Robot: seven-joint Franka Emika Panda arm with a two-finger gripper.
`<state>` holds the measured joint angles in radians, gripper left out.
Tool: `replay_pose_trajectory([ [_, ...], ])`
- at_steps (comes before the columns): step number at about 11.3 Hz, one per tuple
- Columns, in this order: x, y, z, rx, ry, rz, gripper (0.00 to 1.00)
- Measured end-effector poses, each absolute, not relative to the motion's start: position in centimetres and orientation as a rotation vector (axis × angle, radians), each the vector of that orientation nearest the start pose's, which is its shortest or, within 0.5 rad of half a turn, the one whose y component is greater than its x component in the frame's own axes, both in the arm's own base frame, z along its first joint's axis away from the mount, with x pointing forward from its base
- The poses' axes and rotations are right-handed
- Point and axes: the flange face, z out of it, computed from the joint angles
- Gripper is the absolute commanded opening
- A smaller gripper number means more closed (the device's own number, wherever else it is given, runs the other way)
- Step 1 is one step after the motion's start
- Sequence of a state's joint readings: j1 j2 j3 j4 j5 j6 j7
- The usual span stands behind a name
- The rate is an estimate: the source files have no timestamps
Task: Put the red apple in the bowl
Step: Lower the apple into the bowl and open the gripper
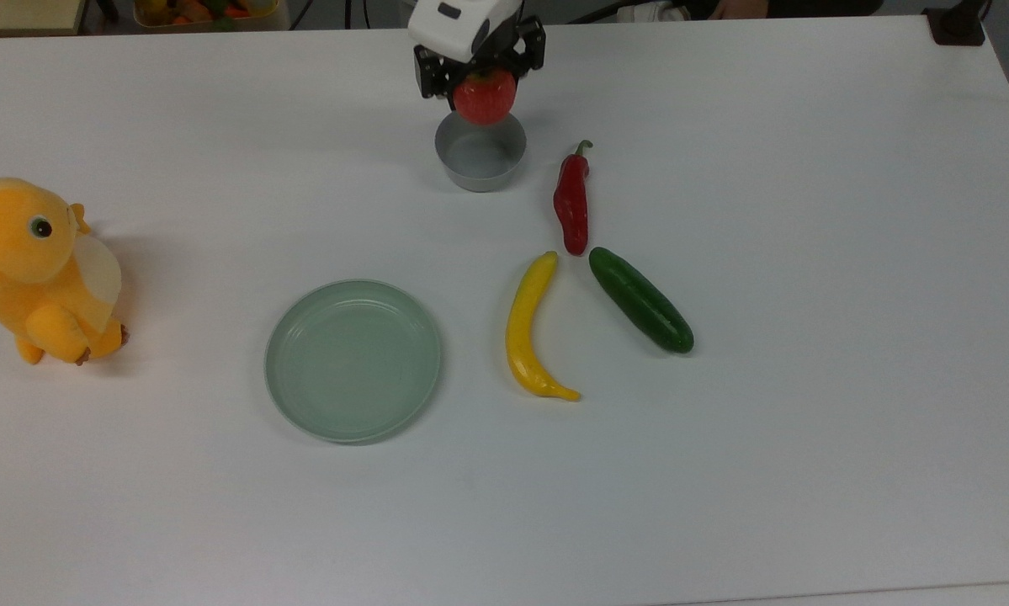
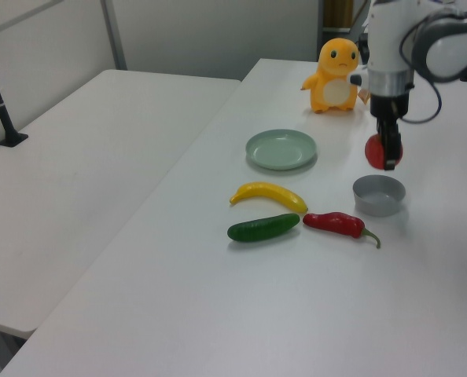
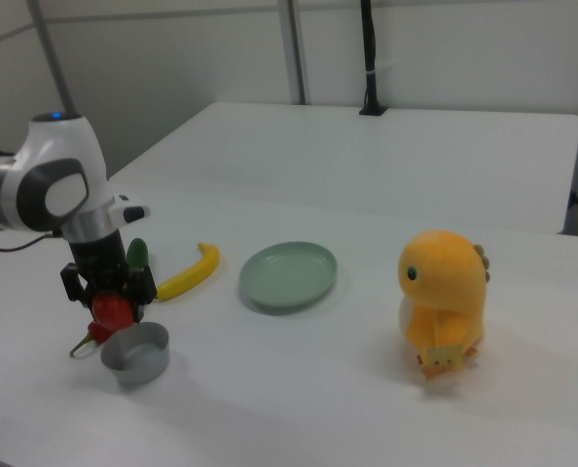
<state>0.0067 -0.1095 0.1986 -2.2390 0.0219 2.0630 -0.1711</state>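
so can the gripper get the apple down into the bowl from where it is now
Probably yes. The gripper holds the red apple just above the bowl, which is empty, and the chili lies apart, so the way down looks free.

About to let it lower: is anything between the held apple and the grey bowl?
Nothing visible. The red apple, gripped by the hand, hangs just above the empty bowl; the chili pepper lies beside it.
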Motion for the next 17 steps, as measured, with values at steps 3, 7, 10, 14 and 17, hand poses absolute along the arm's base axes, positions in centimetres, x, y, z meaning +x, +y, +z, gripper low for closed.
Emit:
replay_pose_trajectory([
  [3, 48.1, 10.3, 36.8, -3.091, -0.564, 0.031, 0.46],
  [7, 48.3, 10.3, 33.6, -3.082, -0.56, 0.017, 0.88],
  [10, 48.3, 10.3, 33.6, -3.082, -0.557, 0.017, 1.0],
  [14, 49.0, 10.2, 35.1, -3.098, -0.465, -0.027, 1.0],
  [17, 51.5, 10.6, 44.8, -3.118, -0.359, 0.003, 1.0],
])
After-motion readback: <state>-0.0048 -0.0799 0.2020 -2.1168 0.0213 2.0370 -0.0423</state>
